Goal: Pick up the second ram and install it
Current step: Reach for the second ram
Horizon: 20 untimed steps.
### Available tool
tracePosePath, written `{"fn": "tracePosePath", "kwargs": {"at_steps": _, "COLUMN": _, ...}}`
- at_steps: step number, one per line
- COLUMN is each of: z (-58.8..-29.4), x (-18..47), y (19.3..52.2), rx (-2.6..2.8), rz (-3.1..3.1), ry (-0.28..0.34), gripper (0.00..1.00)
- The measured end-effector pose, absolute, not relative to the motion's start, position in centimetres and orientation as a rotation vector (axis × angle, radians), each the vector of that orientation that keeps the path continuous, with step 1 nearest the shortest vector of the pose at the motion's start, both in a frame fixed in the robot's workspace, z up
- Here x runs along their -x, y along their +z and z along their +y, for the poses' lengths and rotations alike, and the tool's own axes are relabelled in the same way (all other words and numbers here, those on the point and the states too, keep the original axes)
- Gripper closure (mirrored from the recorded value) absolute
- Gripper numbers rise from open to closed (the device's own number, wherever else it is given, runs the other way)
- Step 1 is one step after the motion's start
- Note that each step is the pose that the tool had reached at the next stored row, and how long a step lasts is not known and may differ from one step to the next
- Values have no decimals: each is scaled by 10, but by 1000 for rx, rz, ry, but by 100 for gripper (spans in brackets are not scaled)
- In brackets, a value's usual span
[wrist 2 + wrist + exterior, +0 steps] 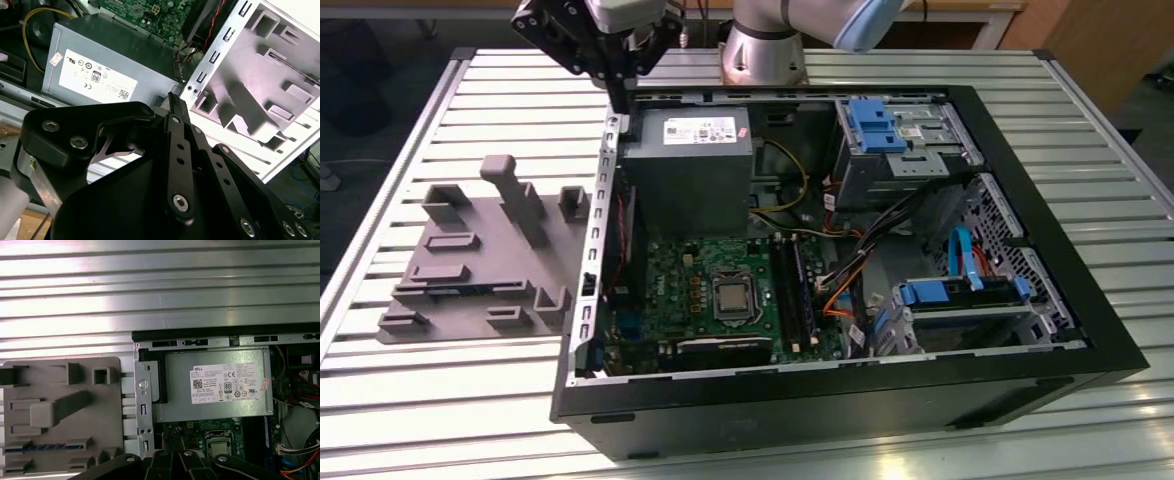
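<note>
Slatted counter (400, 400): ram (45, 446) stands on edge in the fixture (107, 415), to the exterior view's left of the jaws, which are together.

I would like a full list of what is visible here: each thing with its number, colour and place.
table: one, silver slats, under everything
computer case: one, black, open, on the table
power supply: one, grey, inside the case
motherboard: one, green, inside the case
cables: several, mixed colours, inside the case
holder: one, grey, beside the case, at the exterior view's left
memory stick: one, blue-green, in the holder
arm: one, grey and blue, behind the case
gripper: one, black, shut, over the case's edge
</note>
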<state>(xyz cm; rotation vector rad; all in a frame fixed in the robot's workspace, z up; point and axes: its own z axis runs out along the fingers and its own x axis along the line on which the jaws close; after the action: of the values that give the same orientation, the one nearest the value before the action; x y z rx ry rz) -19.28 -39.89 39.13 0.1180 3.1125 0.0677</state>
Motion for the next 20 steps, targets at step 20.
{"fn": "tracePosePath", "kwargs": {"at_steps": 20, "z": -399, "x": 203, "y": 391, "rx": -118, "rz": 3113, "ry": 68, "gripper": 89}}
